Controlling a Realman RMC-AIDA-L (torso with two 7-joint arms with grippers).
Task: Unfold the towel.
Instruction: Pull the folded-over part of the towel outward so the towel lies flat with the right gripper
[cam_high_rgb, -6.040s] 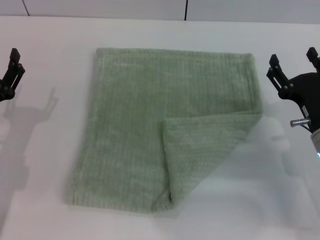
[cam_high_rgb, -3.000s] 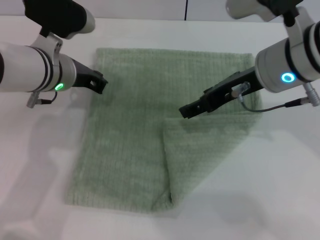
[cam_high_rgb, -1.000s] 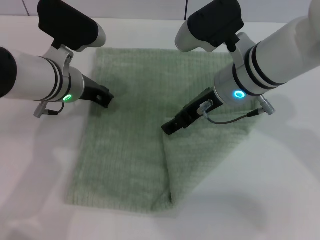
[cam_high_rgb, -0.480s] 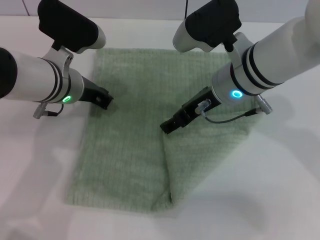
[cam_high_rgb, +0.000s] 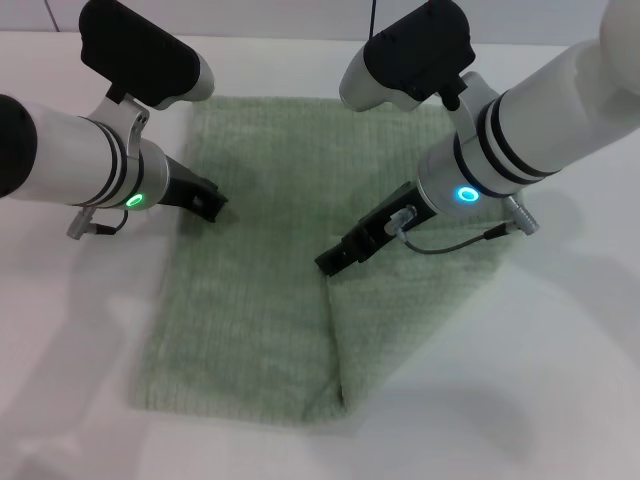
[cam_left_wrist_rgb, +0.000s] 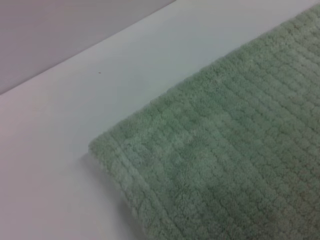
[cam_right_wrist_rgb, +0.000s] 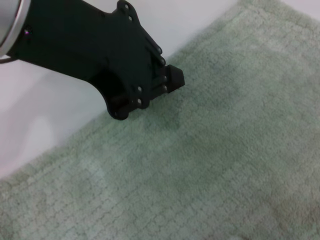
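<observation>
The towel is a pale sage-green ribbed cloth lying flat on the white table. Its near right corner is folded back over it as a triangular flap. My right gripper is low over the towel at the flap's inner tip. My left gripper is at the towel's left edge, near its far left part. The left wrist view shows a towel corner on the table. The right wrist view shows the towel and my left gripper at its edge.
The white table surrounds the towel on all sides. A grey wall strip runs along the far edge. Both forearms reach over the towel's far half.
Over six seconds both arms came in from the table's sides to the towel. In the last second my right gripper crept slightly nearer and left, to the flap's tip; the left stayed put.
</observation>
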